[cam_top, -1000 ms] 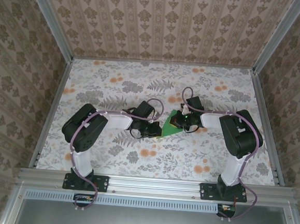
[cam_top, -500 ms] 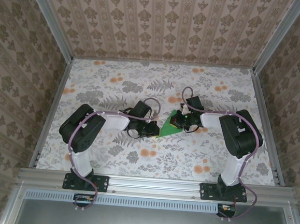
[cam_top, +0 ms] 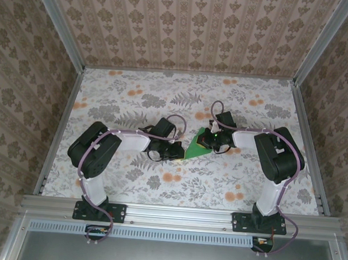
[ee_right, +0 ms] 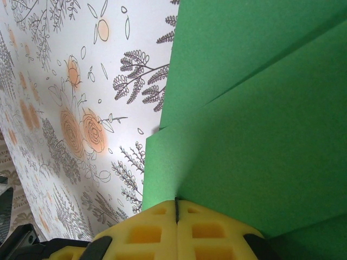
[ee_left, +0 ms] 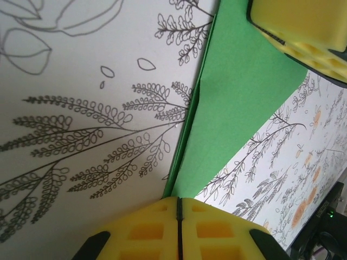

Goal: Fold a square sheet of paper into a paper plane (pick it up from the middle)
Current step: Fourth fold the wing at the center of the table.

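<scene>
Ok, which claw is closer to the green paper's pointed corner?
Left. The left claw sits at that corner of the green paper; the right claw is on its wide far end.

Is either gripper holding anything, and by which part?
The left gripper pinches the green paper by its narrow end; the right gripper looks shut on a folded edge.

Top camera looks down; close wrist cameras share green paper (ee_left: 238, 108).

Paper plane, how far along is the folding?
Done: the green paper is already folded into overlapping layers, tapering to a point. In hand: the shut left gripper and right gripper rest at its edges. Left: no wings or slim dart shape yet.
</scene>
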Tool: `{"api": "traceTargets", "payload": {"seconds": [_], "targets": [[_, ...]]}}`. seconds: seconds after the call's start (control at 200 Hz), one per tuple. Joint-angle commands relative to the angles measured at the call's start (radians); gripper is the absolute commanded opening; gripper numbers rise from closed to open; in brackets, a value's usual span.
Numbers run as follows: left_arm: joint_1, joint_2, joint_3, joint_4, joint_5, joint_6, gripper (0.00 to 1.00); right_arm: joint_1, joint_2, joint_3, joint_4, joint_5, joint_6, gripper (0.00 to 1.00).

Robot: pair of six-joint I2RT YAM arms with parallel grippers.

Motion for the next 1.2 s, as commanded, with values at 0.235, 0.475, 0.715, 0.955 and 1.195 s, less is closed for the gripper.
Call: {"api": "traceTargets", "payload": {"seconds": [0.235,0.475,0.715,0.955,1.195], "targets": [[0.016,-0.059,-0.065,-0.007,0.017,-0.012,0.0,-0.004,0.075,-0.03,-0.134,0.111,-0.021,0.0],[0.007,-0.061,0.017,0.073,0.03,-0.011,0.01,-0.005,0.075,-0.029,-0.127,0.106,-0.015,0.0],[0.005,0.049,0.063,0.038,0.001,-0.006,0.0,-0.005,0.069,-0.034,-0.126,0.1,-0.015,0.0],[0.004,0.066,0.028,0.002,-0.006,-0.003,0.0,-0.004,0.047,-0.004,-0.148,0.091,-0.025,0.0],[0.002,0.076,0.022,-0.048,-0.012,0.018,0.0,-0.006,-0.081,0.05,-0.12,0.012,-0.083,0.03]]}}
